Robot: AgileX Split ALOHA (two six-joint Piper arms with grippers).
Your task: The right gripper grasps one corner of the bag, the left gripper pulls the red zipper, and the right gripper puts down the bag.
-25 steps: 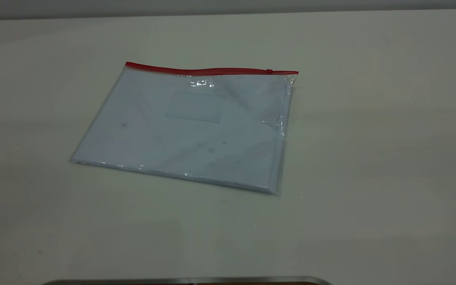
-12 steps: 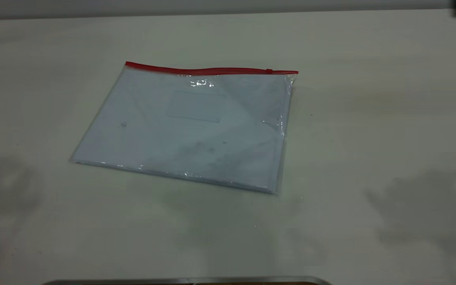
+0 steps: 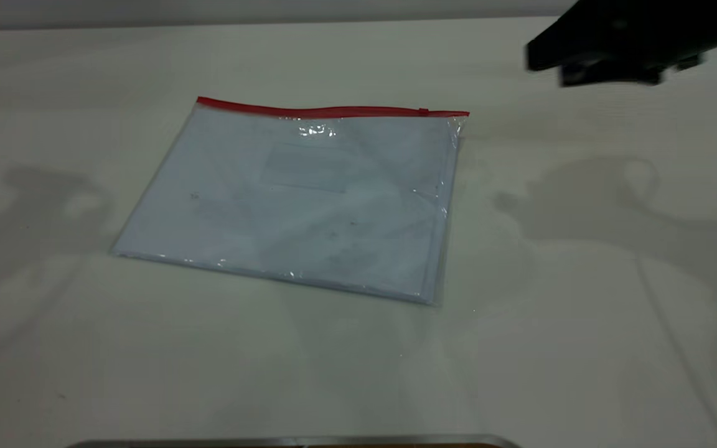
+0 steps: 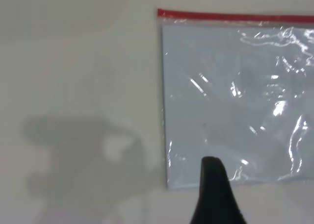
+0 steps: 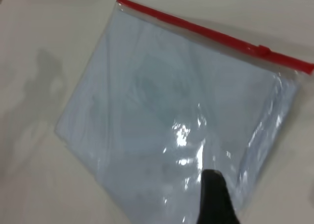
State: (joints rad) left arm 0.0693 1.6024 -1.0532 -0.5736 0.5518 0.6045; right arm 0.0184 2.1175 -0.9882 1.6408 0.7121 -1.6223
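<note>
The bag (image 3: 296, 199) lies flat on the pale surface (image 3: 582, 323), a little to the left of the middle. The red zipper (image 3: 327, 112) runs along its far edge, and the tiny slider (image 3: 423, 112) sits near the right end. The corner of the bag (image 3: 461, 118) there looks shiny and crinkled. The right gripper (image 3: 607, 53) is up in the air at the far right, well apart from the bag, and holds nothing. I cannot tell how far open it is. The left gripper (image 4: 216, 194) shows only one dark tip, above the bag's near left corner. I cannot tell if it is open either.
</note>
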